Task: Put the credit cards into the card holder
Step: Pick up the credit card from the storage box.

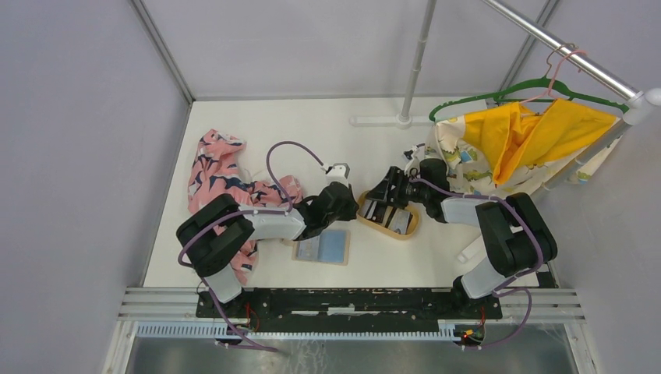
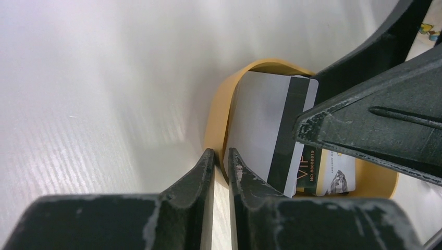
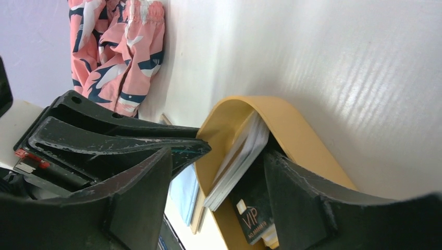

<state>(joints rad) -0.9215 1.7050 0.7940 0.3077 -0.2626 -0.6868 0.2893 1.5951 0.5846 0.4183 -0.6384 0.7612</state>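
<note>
The left tool is nearly pressed together at the rim of the tray (grip unclear). The right tool is spread wide astride the stacked credit cards, too many to count. There is one tray and one card holder.

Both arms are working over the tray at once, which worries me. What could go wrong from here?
1. The left tool and right tool crowd close together over the wooden tray; they may collide.
2. The left tool's nearly closed fingers sit at the rim beside the tilted striped card; they could pinch the rim or knock the card flat.
3. The open right tool straddles a leaning stack of cards; closing might lift several at once.
</note>
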